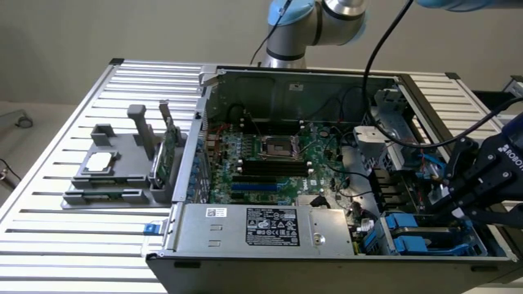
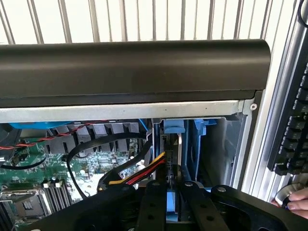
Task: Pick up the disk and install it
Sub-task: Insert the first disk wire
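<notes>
At the drive bay (image 2: 211, 144), gripper (image 2: 172, 188) clamps disk (image 2: 172, 129).

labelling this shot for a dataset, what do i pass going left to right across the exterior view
grey fixture → upright green circuit card → motherboard inside the open case → end effector

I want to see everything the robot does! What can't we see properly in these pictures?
- Exterior view: the pincer covers the slot beneath it in the drive bay.
- Wrist view: the disk sits edge-on between the pincer's fingers, so its label is hidden.
- Wrist view: the black case rim hides what lies behind it.
- Wrist view: a hand is cut off by the picture's corner.
</notes>
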Available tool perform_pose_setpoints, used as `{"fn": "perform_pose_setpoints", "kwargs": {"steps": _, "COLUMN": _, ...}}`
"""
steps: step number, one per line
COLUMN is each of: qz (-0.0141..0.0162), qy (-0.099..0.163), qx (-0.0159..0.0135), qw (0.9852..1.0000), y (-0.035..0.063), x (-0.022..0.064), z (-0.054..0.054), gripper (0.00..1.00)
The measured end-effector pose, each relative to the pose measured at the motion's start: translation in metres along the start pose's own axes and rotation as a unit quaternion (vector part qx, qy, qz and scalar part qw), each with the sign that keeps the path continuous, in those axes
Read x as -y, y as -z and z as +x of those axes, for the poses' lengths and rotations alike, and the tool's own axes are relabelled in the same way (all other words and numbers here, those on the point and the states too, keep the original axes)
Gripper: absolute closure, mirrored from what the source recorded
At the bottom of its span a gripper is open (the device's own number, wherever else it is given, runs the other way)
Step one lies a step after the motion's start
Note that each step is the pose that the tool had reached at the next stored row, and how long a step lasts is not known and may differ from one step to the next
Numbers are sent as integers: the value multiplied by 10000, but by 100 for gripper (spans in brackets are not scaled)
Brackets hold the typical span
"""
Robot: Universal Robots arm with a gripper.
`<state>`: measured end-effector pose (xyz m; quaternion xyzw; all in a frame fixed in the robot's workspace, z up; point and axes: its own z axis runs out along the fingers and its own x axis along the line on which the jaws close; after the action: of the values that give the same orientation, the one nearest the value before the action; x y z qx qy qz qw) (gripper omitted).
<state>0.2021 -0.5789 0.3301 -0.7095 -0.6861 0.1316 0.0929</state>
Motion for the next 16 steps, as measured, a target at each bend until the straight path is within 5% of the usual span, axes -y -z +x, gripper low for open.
{"fn": "perform_pose_setpoints", "kwargs": {"steps": 16, "qz": -7, "qy": 114, "qx": 38, "qw": 9999, "y": 0, "x": 9, "z": 25, "gripper": 83}}
